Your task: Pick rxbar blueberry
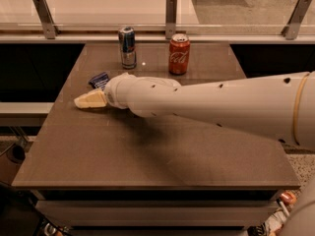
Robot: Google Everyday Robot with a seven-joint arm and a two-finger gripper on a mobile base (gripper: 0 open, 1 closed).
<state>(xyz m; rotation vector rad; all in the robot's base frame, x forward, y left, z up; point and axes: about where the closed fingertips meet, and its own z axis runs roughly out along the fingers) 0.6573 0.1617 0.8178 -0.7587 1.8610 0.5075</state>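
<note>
The rxbar blueberry (99,79), a small flat dark navy bar with white text, lies on the brown table (147,151) at the left, partly hidden behind my arm. My gripper (88,100) with cream fingers reaches left across the table and sits just in front of the bar, low over the table top. My white arm (206,102) comes in from the right and covers the bar's right end.
A slim blue-and-silver can (127,46) and a red Coca-Cola can (179,53) stand upright at the back of the table. A glass rail with metal posts (170,10) runs behind. The table's left edge is close to the gripper.
</note>
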